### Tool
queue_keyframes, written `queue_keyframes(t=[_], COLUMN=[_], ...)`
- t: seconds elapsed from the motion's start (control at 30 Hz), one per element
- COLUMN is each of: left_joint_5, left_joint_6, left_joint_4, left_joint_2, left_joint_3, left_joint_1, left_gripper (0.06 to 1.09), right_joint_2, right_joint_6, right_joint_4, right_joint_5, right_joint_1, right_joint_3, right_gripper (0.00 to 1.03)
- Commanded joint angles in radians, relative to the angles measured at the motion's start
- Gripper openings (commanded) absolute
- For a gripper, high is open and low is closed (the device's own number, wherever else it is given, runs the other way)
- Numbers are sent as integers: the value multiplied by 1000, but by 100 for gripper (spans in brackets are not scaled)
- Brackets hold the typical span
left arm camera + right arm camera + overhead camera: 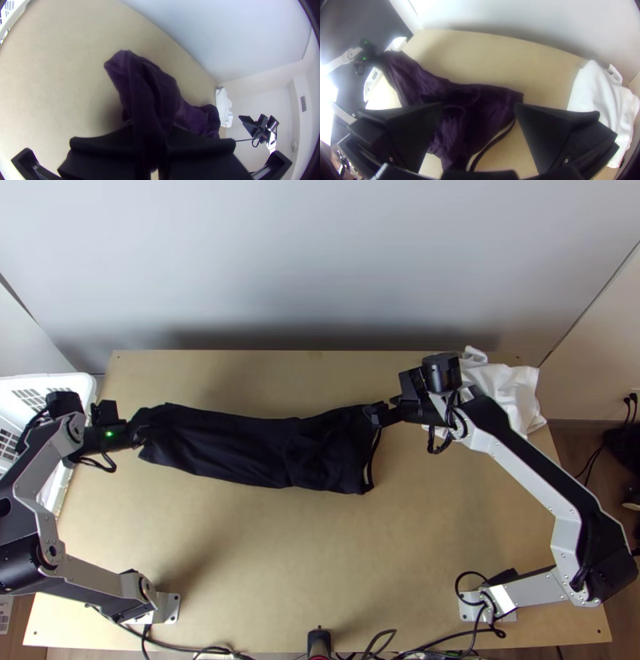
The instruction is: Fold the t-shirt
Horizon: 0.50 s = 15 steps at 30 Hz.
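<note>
The dark t-shirt (240, 448) lies as a long narrow strip across the table; its left end is bunched and lifted. At that end is my left gripper (142, 426); in the left wrist view the gripper (154, 143) is shut on the cloth (143, 83), which runs up between its fingers. My right gripper (376, 412) is over the shirt's right end. In the right wrist view this gripper (479, 108) stands open, its fingers wide apart above the purple-black cloth (486, 103), with a pale-edged hem below.
White cloth (504, 390) lies in a heap at the table's back right corner, beside the right arm. A white basket (80, 380) stands at the left edge. Bare table (312, 564) stretches in front of the shirt, and cables run along the near edge.
</note>
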Motion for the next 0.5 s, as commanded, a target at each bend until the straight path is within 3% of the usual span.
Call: queue_keyframes(t=[0.0, 0.27, 0.47], left_joint_5=[-17, -17, -15], left_joint_6=[-11, -97, -224], left_joint_4=[-56, -53, 48], left_joint_2=[6, 12, 18], left_joint_3=[95, 190, 202], left_joint_1=[-36, -192, -338], left_gripper=[9, 9, 9], right_joint_2=[-14, -17, -17], right_joint_6=[10, 15, 15], right_joint_4=[14, 36, 42], right_joint_5=[3, 6, 8], right_joint_1=[12, 19, 20], right_joint_3=[-26, -49, -52], right_gripper=[98, 98, 98])
